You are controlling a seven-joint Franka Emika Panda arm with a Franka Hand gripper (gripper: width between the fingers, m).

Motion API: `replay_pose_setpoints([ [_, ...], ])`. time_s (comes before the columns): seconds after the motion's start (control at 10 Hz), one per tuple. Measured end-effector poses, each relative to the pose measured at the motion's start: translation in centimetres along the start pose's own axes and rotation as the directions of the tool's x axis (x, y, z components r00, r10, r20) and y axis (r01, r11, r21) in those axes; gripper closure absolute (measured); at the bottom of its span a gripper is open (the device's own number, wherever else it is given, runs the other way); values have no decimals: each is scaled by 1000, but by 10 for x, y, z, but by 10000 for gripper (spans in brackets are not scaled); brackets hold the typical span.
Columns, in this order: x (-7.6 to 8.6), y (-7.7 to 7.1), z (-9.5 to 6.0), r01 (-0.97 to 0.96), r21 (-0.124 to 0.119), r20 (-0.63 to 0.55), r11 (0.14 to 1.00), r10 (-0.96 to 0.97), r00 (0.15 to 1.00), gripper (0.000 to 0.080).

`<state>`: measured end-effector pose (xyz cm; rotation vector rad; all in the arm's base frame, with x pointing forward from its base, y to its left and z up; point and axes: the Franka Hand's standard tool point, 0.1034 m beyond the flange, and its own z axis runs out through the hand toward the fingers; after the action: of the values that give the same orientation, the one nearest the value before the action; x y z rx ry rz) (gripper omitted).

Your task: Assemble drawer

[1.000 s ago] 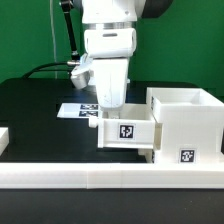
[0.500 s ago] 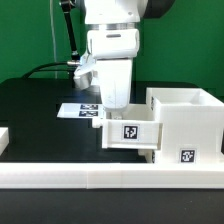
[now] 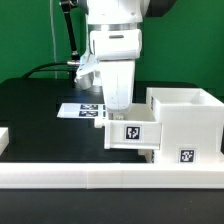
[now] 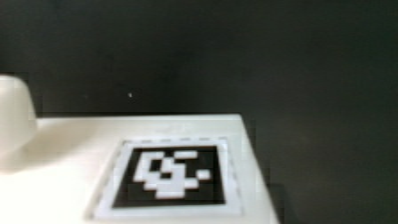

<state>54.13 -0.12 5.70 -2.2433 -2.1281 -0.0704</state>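
Note:
In the exterior view the white boxy drawer housing stands at the right. A small white open-top tray with a square tag on its front sits partly inside the housing's left side. My gripper reaches down into the tray from above and is shut on its wall. The fingertips are hidden behind the tray's front. In the wrist view the tray's white surface with its tag fills the lower part. My fingers do not show there.
The marker board lies on the black table behind the tray. A long white rail runs along the table's front. A white piece shows at the exterior view's left edge. A black cable lies at the back.
The gripper and the tray have moved a little toward the exterior view's right, further into the housing.

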Motion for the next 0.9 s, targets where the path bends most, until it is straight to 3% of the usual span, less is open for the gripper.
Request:
replay_pose_setpoints([
  [0.9, 15, 4, 2, 8, 2, -12, 1000, -8, 1000, 757],
])
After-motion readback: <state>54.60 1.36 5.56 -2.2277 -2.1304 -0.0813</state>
